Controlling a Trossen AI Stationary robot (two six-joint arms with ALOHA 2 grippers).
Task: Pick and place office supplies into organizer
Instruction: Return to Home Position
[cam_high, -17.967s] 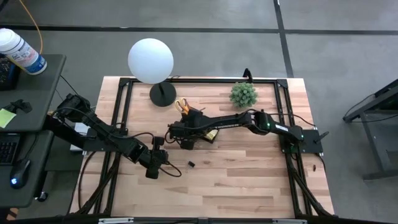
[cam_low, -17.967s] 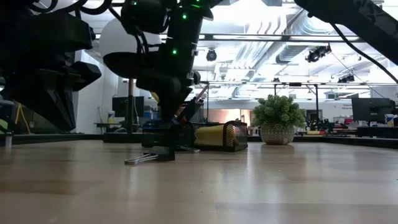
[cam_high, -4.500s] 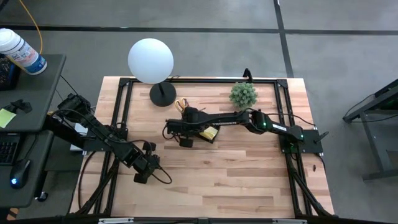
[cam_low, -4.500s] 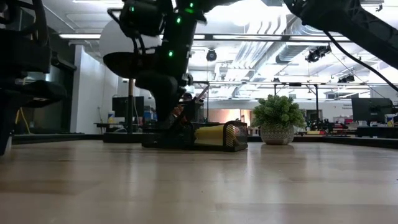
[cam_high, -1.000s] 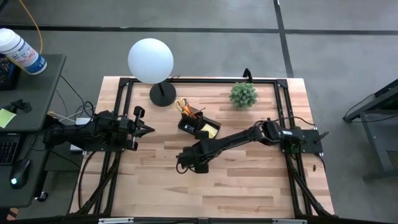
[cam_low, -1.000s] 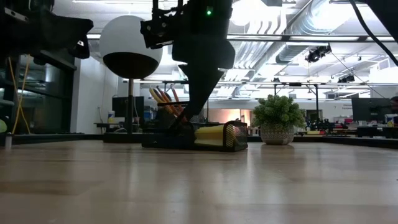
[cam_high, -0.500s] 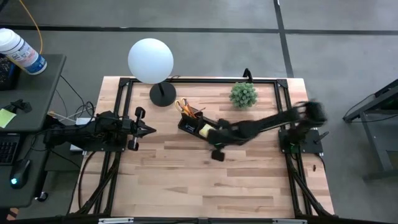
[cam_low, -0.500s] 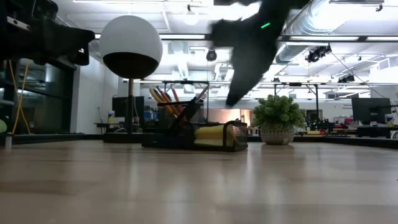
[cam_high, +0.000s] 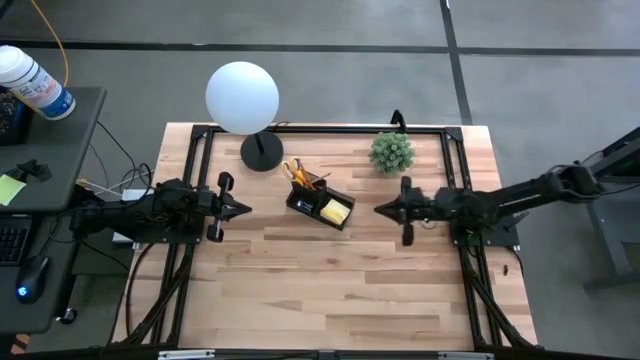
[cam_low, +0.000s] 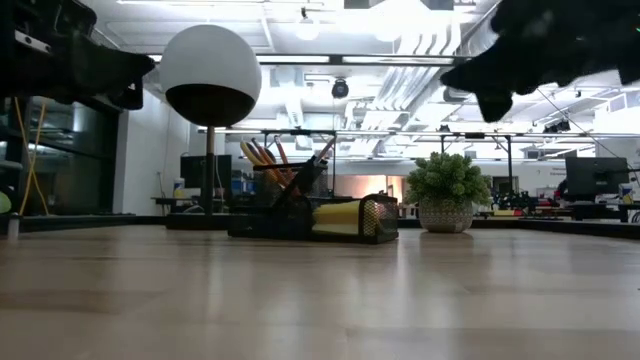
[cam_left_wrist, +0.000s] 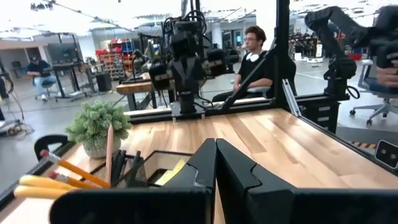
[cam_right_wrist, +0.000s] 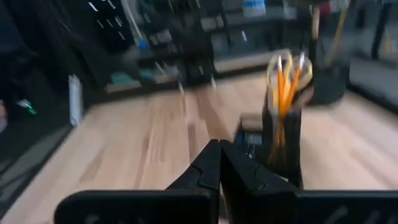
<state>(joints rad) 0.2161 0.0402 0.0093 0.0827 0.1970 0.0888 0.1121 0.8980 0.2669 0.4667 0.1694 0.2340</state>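
Organizer (cam_high: 305, 203): I log it mid-table (cam_high: 330, 280), holding orange pencils (cam_high: 303, 180), scissors (cam_high: 291, 168) and a yellow sticky-note pad (cam_high: 336, 211). Left gripper (cam_high: 243, 209): fingers pressed together, empty, off to its left. Right gripper (cam_high: 381, 209): likewise closed on nothing, off to its right.

The left arm (cam_high: 150, 212) is folded back at its own side, its left gripper (cam_high: 243, 208) pointing inward, fingers (cam_left_wrist: 199, 168) pressed together. The right arm (cam_high: 500, 203) reaches in level from the opposite side, the right gripper (cam_high: 378, 209) facing the left one, well apart, its fingers likewise touching
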